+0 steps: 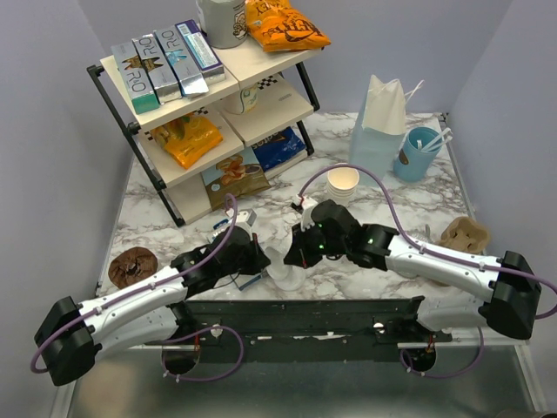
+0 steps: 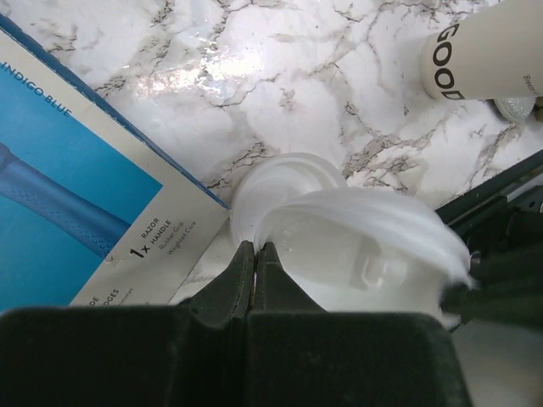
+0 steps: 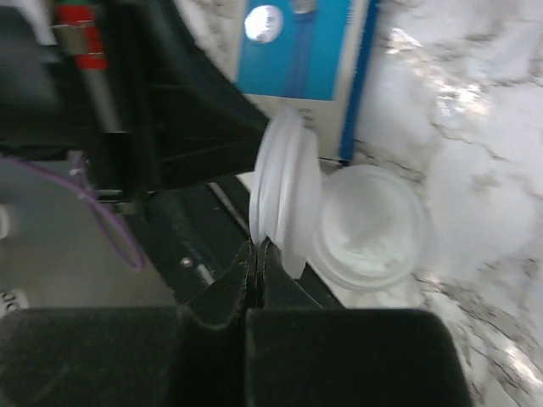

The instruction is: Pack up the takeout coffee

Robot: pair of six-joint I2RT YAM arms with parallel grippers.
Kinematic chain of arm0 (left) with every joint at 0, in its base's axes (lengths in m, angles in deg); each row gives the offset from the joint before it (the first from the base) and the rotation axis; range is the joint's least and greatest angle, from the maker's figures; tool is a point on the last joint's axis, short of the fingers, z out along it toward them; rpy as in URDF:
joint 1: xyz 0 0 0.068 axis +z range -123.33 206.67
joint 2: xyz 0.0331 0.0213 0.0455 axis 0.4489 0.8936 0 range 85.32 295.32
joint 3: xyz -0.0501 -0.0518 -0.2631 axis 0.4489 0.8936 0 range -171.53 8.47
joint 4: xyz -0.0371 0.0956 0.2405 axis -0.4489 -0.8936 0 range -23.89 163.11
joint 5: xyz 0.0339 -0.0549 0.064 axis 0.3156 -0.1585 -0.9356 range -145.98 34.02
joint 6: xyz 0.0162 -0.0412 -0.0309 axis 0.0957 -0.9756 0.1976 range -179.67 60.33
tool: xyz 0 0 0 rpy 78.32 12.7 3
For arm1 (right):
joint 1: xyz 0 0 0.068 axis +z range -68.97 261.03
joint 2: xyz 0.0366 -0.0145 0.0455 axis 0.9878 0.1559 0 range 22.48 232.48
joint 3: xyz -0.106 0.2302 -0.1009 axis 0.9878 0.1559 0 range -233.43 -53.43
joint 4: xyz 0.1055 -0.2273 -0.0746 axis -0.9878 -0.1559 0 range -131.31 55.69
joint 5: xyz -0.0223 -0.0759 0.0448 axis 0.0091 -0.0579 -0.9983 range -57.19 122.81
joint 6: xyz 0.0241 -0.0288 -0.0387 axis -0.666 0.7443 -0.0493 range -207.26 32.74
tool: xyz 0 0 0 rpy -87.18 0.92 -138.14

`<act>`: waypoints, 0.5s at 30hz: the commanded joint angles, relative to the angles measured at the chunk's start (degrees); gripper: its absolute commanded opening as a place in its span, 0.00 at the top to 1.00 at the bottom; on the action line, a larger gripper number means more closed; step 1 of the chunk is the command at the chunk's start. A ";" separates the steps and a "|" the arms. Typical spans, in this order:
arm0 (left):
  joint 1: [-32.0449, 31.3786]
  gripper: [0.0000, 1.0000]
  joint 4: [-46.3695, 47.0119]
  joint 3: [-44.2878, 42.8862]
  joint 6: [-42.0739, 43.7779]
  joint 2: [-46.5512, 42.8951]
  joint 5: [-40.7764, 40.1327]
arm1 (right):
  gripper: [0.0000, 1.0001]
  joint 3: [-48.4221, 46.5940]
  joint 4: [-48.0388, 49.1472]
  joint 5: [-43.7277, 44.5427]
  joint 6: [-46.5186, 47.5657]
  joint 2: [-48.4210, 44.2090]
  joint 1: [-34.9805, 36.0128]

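White plastic sits where my two arms meet, near the front middle of the counter (image 1: 426,200). My left tool (image 2: 255,248) has its fingers drawn together on the rim of a lid (image 2: 365,246) that stands up on edge. My right tool (image 3: 256,248) nips the same lid from the other side, fingers pressed together with only the rim between them. In the right wrist view the black tip of my left tool touches the lid's upper edge. A flat lid (image 3: 373,225) lies on the marble just below the held one; whether the two touch, I cannot tell. A blue box (image 2: 68,195) lies flat beside both, one corner just next to the flat lid.

A cream cup (image 2: 488,51) printed GOOD stands on the counter at the upper right of my left wrist view, apart from the lids. Its top is cut off by the frame, so I cannot tell whether it is the coffee. In the top view I cannot pick the coffee out with certainty either.

Seen from above, a stack of open cups (image 1: 342,185) stands beyond my right tool. A pale blue bag (image 1: 379,131) is farther back, and a rack (image 1: 257,63) of snacks stands at the back left.
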 commanded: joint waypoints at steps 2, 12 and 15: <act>-1.14 1.00 6.51 -3.95 -2.27 0.37 3.75 | 0.99 -3.05 13.20 -11.90 -0.13 2.23 2.29; -1.14 1.00 6.42 -3.52 -3.50 0.02 3.75 | 0.99 -1.37 17.62 -13.24 1.19 0.40 2.30; -1.14 1.00 6.07 -3.34 -3.94 -0.33 3.75 | 0.99 -2.87 9.90 -2.71 3.39 0.13 2.38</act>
